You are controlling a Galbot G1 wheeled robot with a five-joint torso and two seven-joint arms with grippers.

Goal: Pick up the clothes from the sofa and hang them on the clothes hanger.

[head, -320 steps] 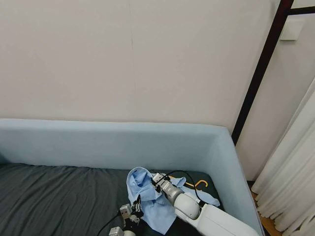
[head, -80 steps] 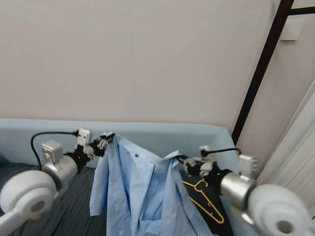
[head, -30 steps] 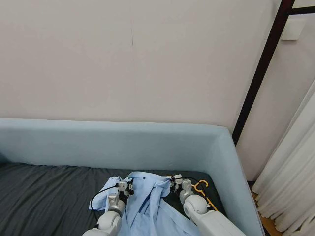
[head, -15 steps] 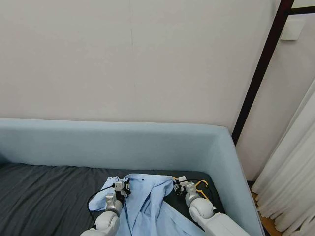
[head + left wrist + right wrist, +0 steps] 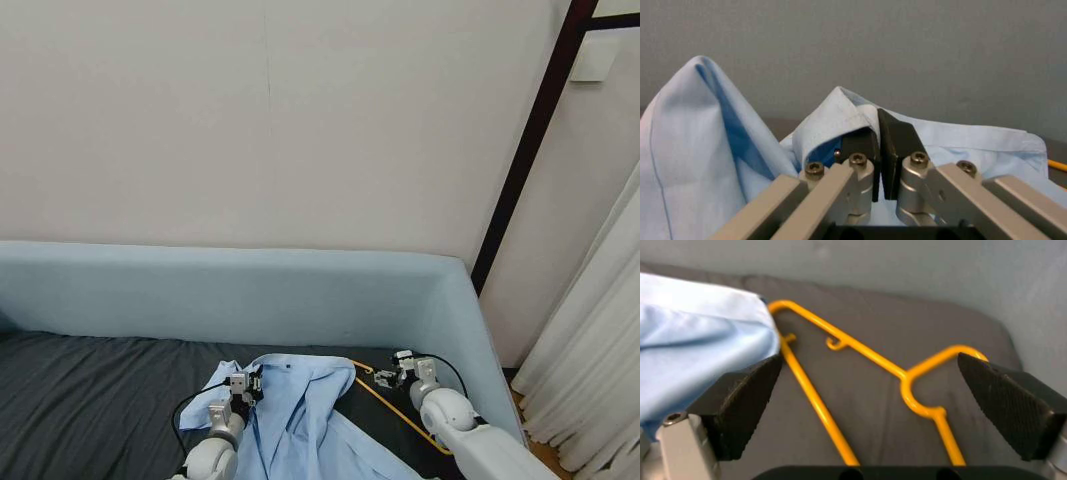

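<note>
- The shirt (image 5: 300, 415) is thin, light blue woven cloth. It lies crumpled in soft folds, with its collar toward the backrest.
- The hanger (image 5: 812, 399) is a slim yellow rod bent into a curved top hook, with a small inner hook on one arm.
- The sofa (image 5: 200, 290) has a smooth, pale blue padded backrest. Its seat (image 5: 90, 390) is covered in dark grey cloth with fine creases.
- You find the shirt on the seat near the sofa's right end, in front of the backrest. The hanger lies flat on the seat just beside the shirt, on its right, and one end of it disappears under the cloth.
- The left gripper (image 5: 880, 137) sits low over the seat at the shirt's left shoulder. Its flat black pads are pressed together on a raised fold of the shirt at the collar edge. A second peak of cloth stands next to it.
- The right gripper (image 5: 870, 365) hovers above the hanger's hook end, close to the sofa's right armrest. Its two dark, textured pads stand wide apart and hold nothing.
- In the right wrist view, the hook and both hanger arms lie between those pads, on the seat beyond them. The shirt's edge reaches one pad.
</note>
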